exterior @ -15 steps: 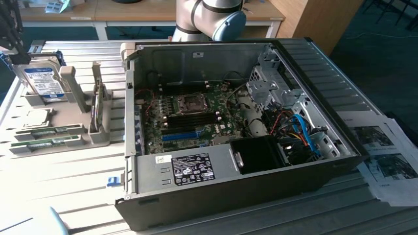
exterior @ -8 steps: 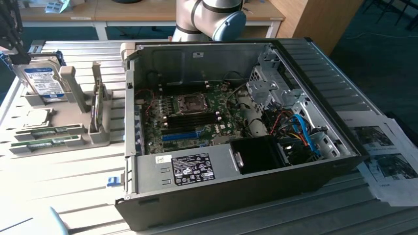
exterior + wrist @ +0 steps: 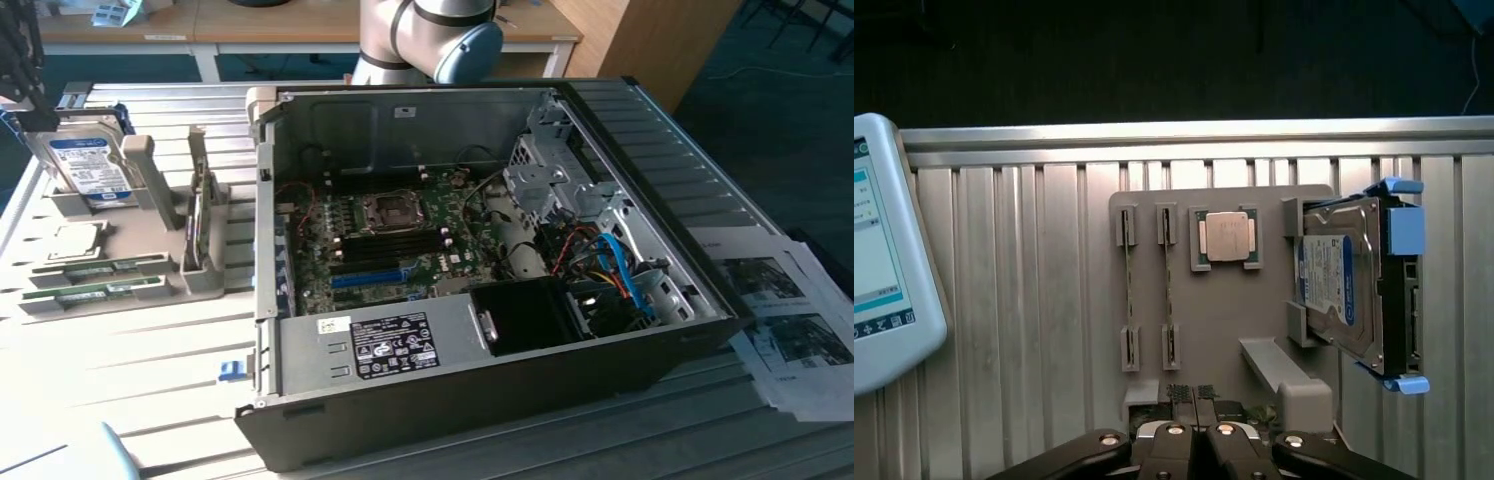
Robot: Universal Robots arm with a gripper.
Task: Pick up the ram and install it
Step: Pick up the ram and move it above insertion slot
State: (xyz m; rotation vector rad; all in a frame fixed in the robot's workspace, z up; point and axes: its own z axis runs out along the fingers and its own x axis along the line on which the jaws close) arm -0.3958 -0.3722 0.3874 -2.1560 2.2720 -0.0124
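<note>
Ram (image 3: pixel 1169 285): two sticks on edge in the tray (image 3: pixel 1254 310), just ahead of the jaws. Jaws: clenched, empty. You should open them before descending and square them across one stick's thin edge.
</note>
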